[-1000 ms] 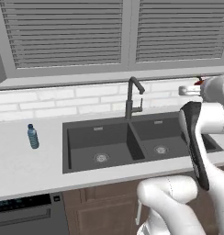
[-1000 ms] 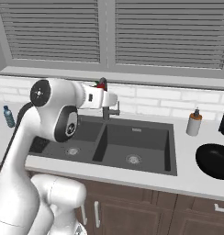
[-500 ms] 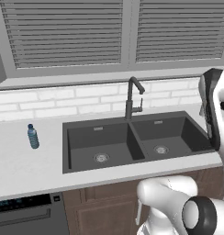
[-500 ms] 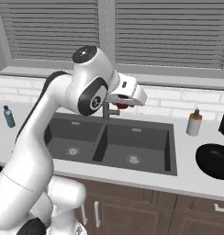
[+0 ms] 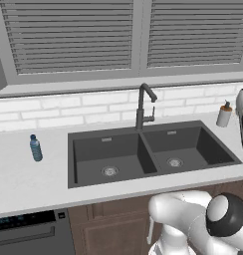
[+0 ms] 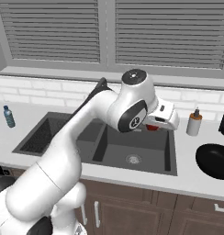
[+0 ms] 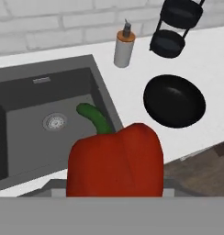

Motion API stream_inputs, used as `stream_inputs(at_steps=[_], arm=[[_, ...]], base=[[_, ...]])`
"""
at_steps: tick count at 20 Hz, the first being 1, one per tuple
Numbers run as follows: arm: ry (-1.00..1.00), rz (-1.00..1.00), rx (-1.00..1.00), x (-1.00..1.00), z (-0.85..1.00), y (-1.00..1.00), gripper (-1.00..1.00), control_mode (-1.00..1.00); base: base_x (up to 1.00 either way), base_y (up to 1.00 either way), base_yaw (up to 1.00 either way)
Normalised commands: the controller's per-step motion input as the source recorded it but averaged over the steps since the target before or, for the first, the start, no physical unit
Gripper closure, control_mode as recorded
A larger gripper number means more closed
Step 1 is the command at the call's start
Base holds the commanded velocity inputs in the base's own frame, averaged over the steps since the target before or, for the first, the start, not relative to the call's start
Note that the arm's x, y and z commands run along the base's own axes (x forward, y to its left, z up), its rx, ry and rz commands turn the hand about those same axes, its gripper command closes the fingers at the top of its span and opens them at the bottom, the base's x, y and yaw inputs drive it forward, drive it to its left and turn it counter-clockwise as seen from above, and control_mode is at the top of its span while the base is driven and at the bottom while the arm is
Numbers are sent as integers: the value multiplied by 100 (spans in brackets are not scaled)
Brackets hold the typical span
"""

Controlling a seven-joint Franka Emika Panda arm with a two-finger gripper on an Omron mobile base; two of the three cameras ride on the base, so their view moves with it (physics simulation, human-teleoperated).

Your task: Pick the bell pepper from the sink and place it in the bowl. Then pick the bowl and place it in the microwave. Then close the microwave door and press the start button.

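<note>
Since the earlier frame, the bell pepper (image 7: 114,160) has travelled right, from near the faucet (image 5: 143,105) to above the right basin of the sink (image 6: 127,149), clamped in the gripper (image 6: 153,126). Pickup is complete; the bowl (image 7: 174,101) sits empty on the right-hand counter (image 7: 210,64). Placement, microwave loading, door closing and start remain.

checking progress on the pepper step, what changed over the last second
The arm swung right across the sink, carrying the pepper in the end effector from near the faucet toward the bowl. The pepper stayed gripped throughout. The bowl, the soap bottle and the water bottle kept their places.
</note>
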Motion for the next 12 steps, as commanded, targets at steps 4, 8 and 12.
stream_inputs(at_steps=[4,8,12], arm=[[24,-11,7,17,-30,-82,100,-100],[27,-9,7,20,-30,-78,100,-100],[14,-4,6,16,-40,-74,100,-100]], base=[[0,0,0],[0,0,0],[0,0,0]])
